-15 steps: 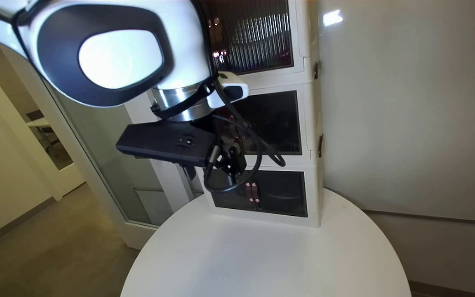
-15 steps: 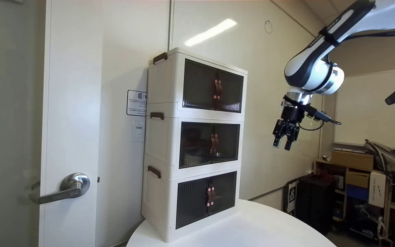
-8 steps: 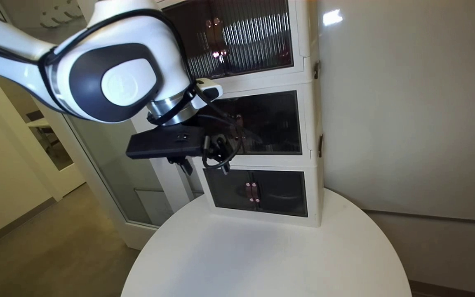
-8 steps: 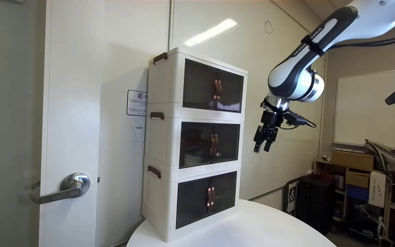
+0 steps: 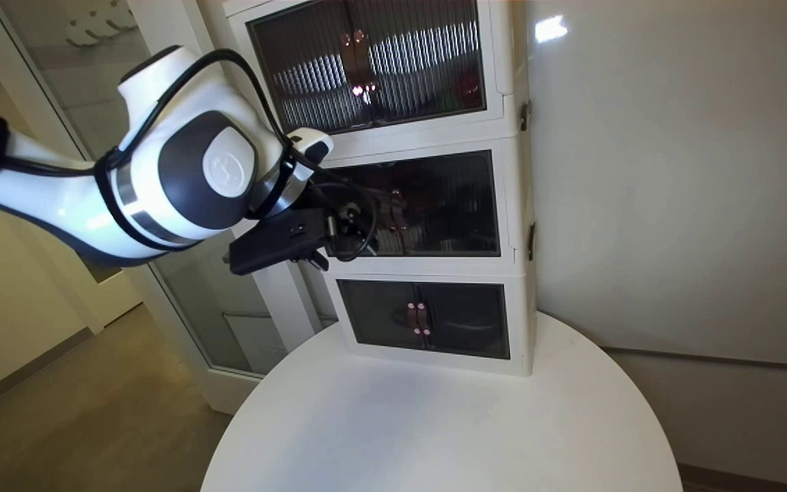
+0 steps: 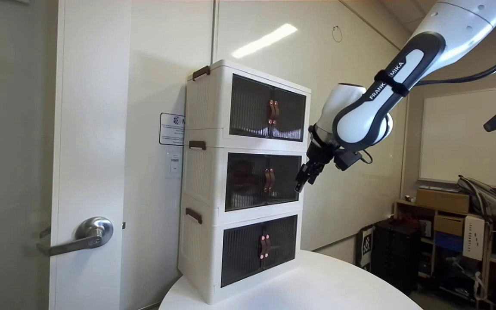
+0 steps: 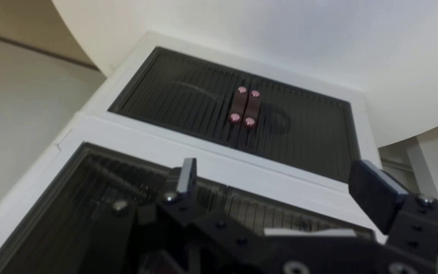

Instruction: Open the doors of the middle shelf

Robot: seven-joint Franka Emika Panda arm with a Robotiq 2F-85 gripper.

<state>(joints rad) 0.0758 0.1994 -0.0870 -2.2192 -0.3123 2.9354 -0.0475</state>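
The gripper [image 7: 275,174] is empty, its fingers [image 7: 375,196] spread well apart with nothing gripped between them. It hangs in front of the tall white cabinet [image 6: 203,99], about level with the middle shelf [image 6: 200,176], whose doors [image 6: 249,183] are closed. What matters from where I stand is the pair of brown strap handles [image 6: 267,180] where those doors meet: they sit side by side, long axis upright, and the two exterior views put them on opposite sides of the gripper, so I judge they lie ahead of it, toward the cabinet face, perhaps slightly higher. The fingers tilt downward, and in the wrist view the bottom handles [image 7: 238,104] show beyond them, while the middle ones are hidden by the gripper's own body. The fingers stand apart crosswise to those handles, which should suit a pinch once the gripper levels out and reaches forward; I cannot tell how far
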